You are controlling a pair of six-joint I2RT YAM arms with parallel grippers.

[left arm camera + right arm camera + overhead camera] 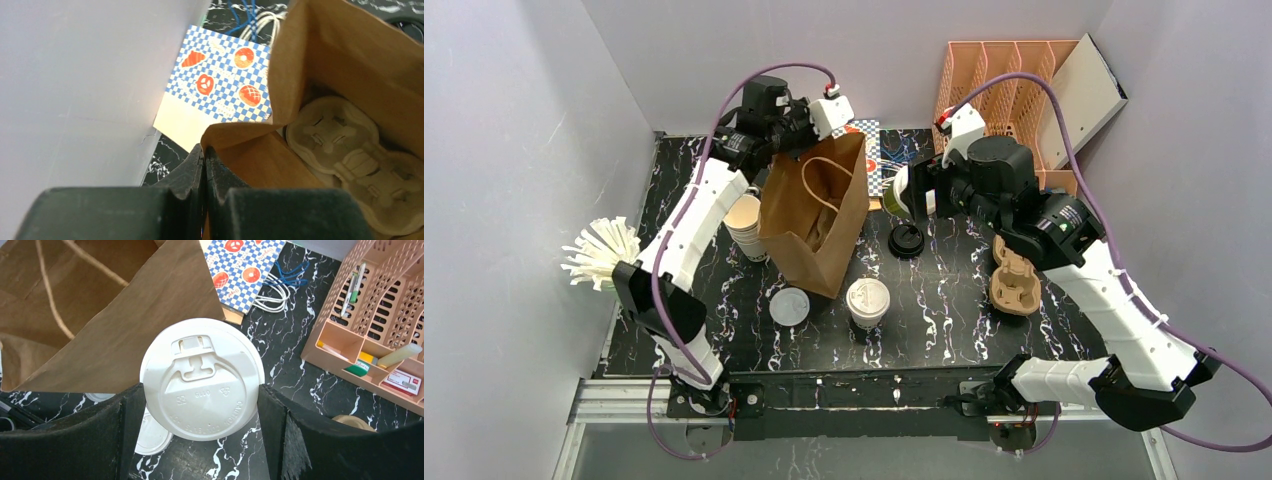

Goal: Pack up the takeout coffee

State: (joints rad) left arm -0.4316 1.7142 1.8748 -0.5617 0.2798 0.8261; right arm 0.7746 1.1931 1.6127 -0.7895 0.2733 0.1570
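At the bag [325, 60] rim, left fingers [187, 175] pinch the paper; right fingers [125, 440] clamp the lidded cup [202, 380] beside it.

Brown paper bag [816, 215]: stands upright on black marbled table [944, 320], mouth open, twine handles up. Holds one pulp cup carrier [345, 150] flat on its floor.
Stack of lidless cream cups [744, 225]: touches the bag's left side.
Grey-white loose lid [790, 306]: lies just in front of the bag.
Black lid [906, 240]: lies right of the bag.
Second pulp carrier [1014, 275]: lies near the right edge.
Pastry-print checked wrapper [220, 82]: lies behind the bag, beside coiled cables [274, 297].
Orange desk organiser [994, 80]: stands at rear right, contains pens.
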